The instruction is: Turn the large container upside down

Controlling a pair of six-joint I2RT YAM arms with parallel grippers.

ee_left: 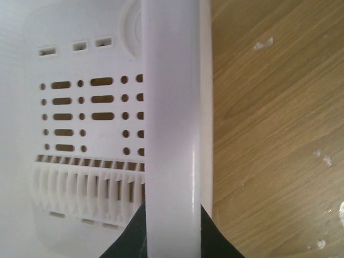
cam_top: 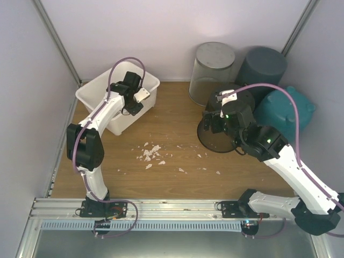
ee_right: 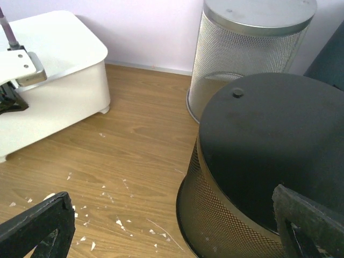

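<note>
The large white plastic container (cam_top: 119, 99) sits at the back left and stands upright, with its open side facing up towards the camera. My left gripper (cam_top: 134, 97) is shut on its right rim (ee_left: 172, 134), which runs between the black fingers; the slotted container floor (ee_left: 80, 107) lies to the left. The container also shows in the right wrist view (ee_right: 54, 70). My right gripper (cam_top: 217, 121) is open and empty. Its fingers (ee_right: 37, 226) straddle the left edge of an upside-down black mesh bin (ee_right: 258, 177).
A silver mesh bin (cam_top: 213, 72), a dark grey bin (cam_top: 262, 67) and a teal container (cam_top: 285, 110) stand at the back right. White scraps (cam_top: 150, 153) lie scattered on the wooden table (cam_top: 172, 107). Walls close in the left, back and right sides.
</note>
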